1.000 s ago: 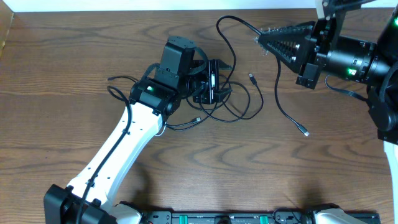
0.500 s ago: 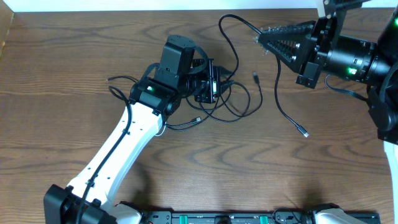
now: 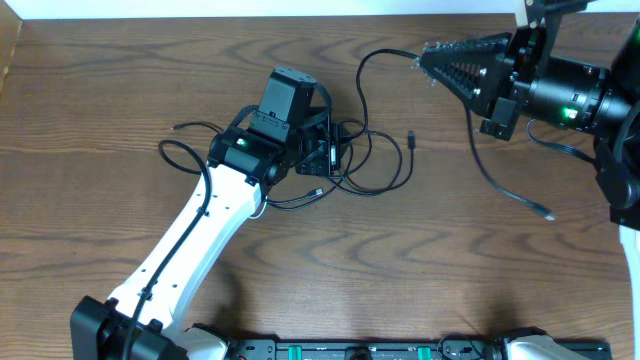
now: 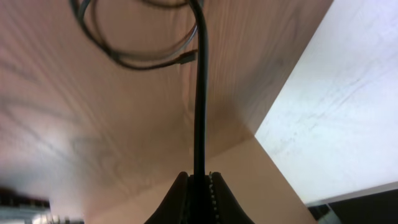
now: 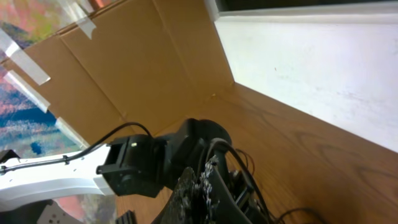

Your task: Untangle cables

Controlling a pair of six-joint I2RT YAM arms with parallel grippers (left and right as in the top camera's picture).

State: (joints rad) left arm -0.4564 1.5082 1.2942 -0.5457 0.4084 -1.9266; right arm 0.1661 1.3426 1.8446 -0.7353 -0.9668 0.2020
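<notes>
Several black cables (image 3: 378, 172) lie in a loose tangle at the table's middle. My left gripper (image 3: 335, 152) sits in the tangle's left side, shut on one black cable. In the left wrist view that cable (image 4: 199, 106) runs straight up from my left gripper (image 4: 199, 180), past a loop with a small plug (image 4: 188, 57). My right gripper (image 3: 424, 50) is at the back right, shut on the same black cable (image 3: 375, 58). That cable trails right to a plug end (image 3: 547, 215). In the right wrist view my right gripper (image 5: 202, 179) is shut with the black cable (image 5: 239, 168) beside it.
A loose plug (image 3: 411, 137) lies right of the tangle, and another cable loop (image 3: 172, 150) lies left of my left arm (image 3: 210, 215). A white wall (image 3: 250, 8) runs along the back edge, with cardboard (image 3: 8, 50) at the far left. A black rail (image 3: 360, 350) lines the front edge.
My left gripper has closed on a black cable and shifted slightly. My right gripper has barely moved; its cable's free plug end has swung right and the tangle has drawn tighter.
</notes>
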